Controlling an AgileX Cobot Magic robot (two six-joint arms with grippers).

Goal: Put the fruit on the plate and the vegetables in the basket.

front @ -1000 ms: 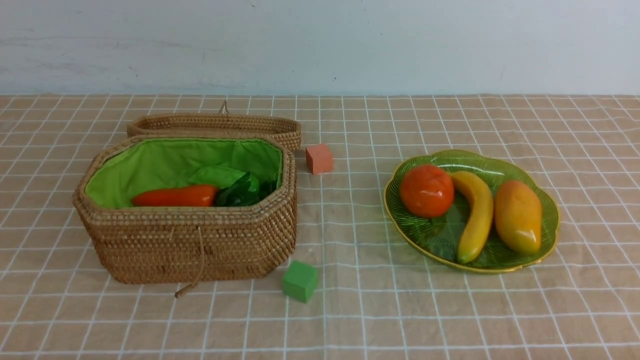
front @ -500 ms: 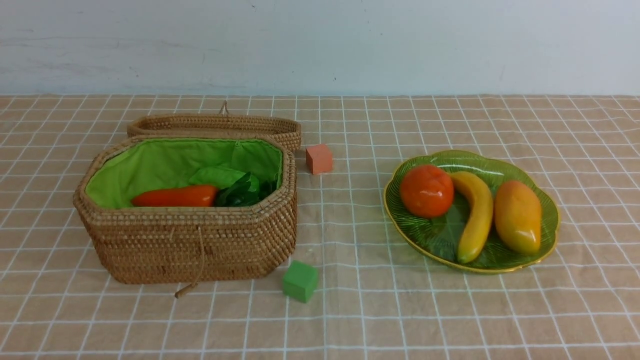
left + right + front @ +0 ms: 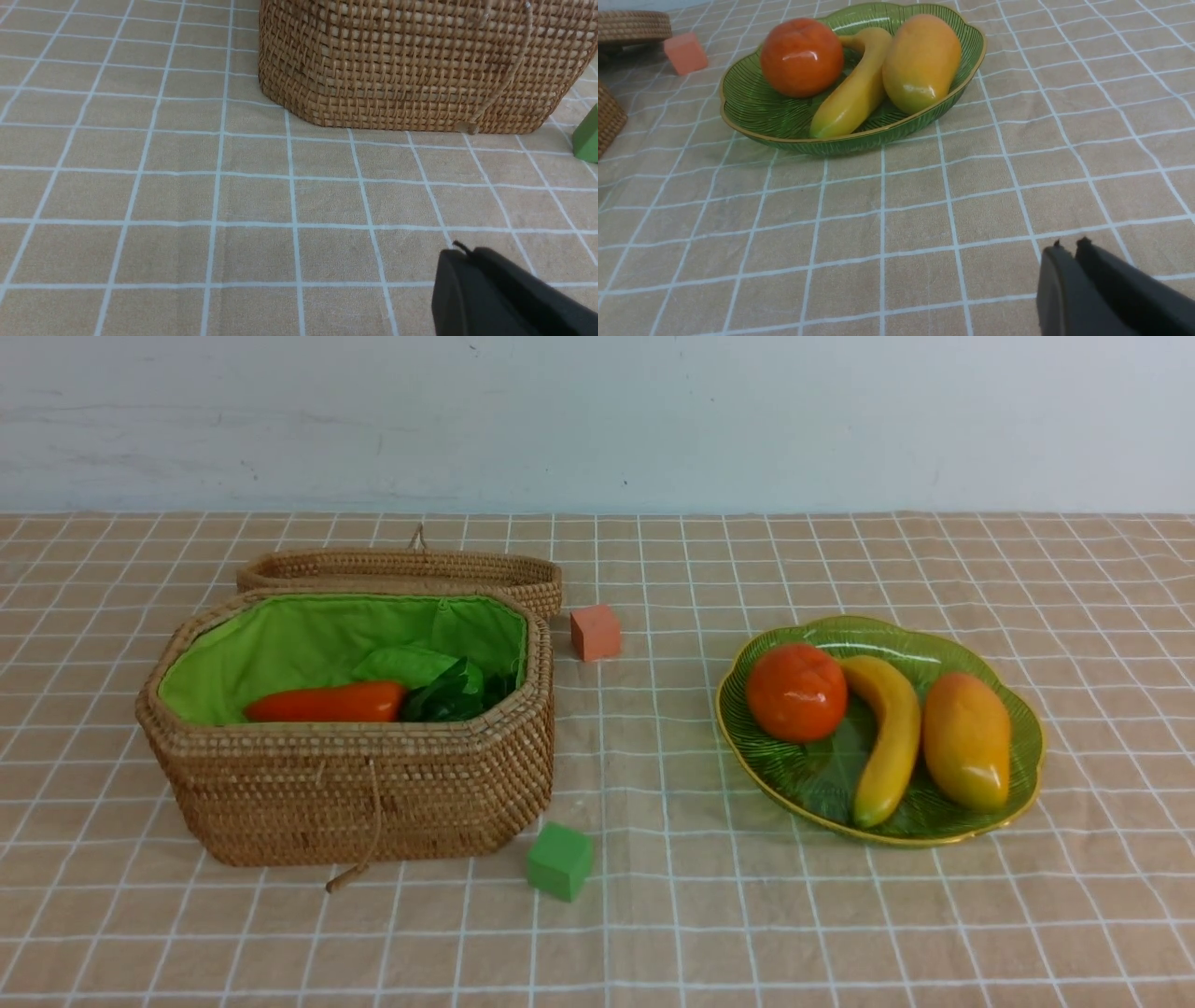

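Both grippers appear only in the wrist views: we see the left gripper with its jaws pressed together and empty above the checked tablecloth, and the right gripper with its jaws all but closed, a thin slit between them, also empty. Neither touches any object.

By size, we note first the wicker basket with green lining on the left, standing open. Inside it we see the carrot, lying on its side with dark green leaves at its right end; other contents are hidden by the basket wall. The woven lid lies just behind the basket.

On the right, well apart from the basket, stands the green plate. It holds the mango at right, the banana in the middle and the persimmon at left, each touching its neighbour.

We note the green cube near the basket's front right corner and the orange cube just beside the lid's right end.
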